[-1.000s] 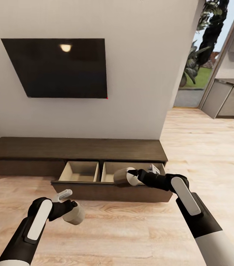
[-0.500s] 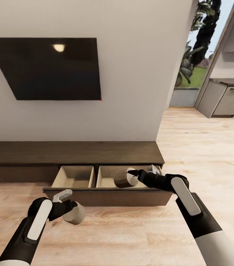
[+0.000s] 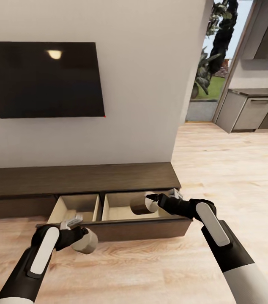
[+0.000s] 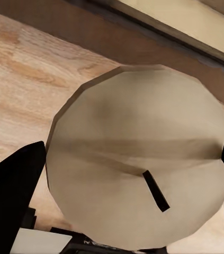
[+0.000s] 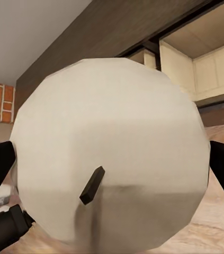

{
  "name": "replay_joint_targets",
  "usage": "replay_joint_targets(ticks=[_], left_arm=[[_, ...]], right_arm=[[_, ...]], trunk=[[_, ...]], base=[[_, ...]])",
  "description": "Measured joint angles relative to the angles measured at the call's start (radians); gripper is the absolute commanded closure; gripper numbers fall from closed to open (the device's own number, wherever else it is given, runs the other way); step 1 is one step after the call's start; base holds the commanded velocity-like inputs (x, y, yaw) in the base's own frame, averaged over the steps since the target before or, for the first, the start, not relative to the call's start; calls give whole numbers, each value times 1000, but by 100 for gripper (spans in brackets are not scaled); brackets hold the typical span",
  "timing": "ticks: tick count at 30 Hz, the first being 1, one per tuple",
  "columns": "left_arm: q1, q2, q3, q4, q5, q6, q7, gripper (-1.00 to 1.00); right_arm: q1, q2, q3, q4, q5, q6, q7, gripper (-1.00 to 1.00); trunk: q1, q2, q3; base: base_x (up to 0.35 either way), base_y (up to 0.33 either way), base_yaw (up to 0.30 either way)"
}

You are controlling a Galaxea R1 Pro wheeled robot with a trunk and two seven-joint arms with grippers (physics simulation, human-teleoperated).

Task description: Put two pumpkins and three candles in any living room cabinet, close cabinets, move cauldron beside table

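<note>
Beige wax, right side: right gripper point(image 3: 151, 202) clamped on a candle point(image 3: 141, 206), held on its side over the right-hand compartment of the open drawer.
Right wrist view: candle end face point(image 5: 112, 153) with a short dark wick, a finger at each flank; brick at the frame edge.
Left side: left gripper point(image 3: 78, 231) clamped on a second candle point(image 3: 86, 243), held low over the wood floor point(image 3: 235, 169), just in front of the drawer front.
Left wrist view: second candle's end point(image 4: 141, 159), dark wick, drawer front just beyond it.
Cabinet point(image 3: 79, 179): long, low, dark brown, against the wall; one wide drawer pulled out, two pale compartments.
Wall: black TV point(image 3: 41, 78) above the cabinet.
Far right: grey kitchen units point(image 3: 244, 112) through the opening.
</note>
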Motion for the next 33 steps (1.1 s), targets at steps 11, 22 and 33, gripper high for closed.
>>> replay_joint_targets(ticks=[11, 22, 33], left_arm=[[71, 0, -11, -230, 2, 6, 0, 100], [92, 0, -128, -277, 1, 6, -1, 100], [92, 5, -124, -277, 3, 6, -1, 100]], right_arm=[[0, 6, 7, 2, 5, 5, -6, 100], [0, 8, 12, -17, 31, 71, -345, 100], [0, 9, 16, -18, 21, 59, -516, 100]], trunk=[[0, 0, 1], [0, 0, 2], [0, 0, 2]], base=[[41, 0, -101], [0, 0, -1], [65, 0, 0]])
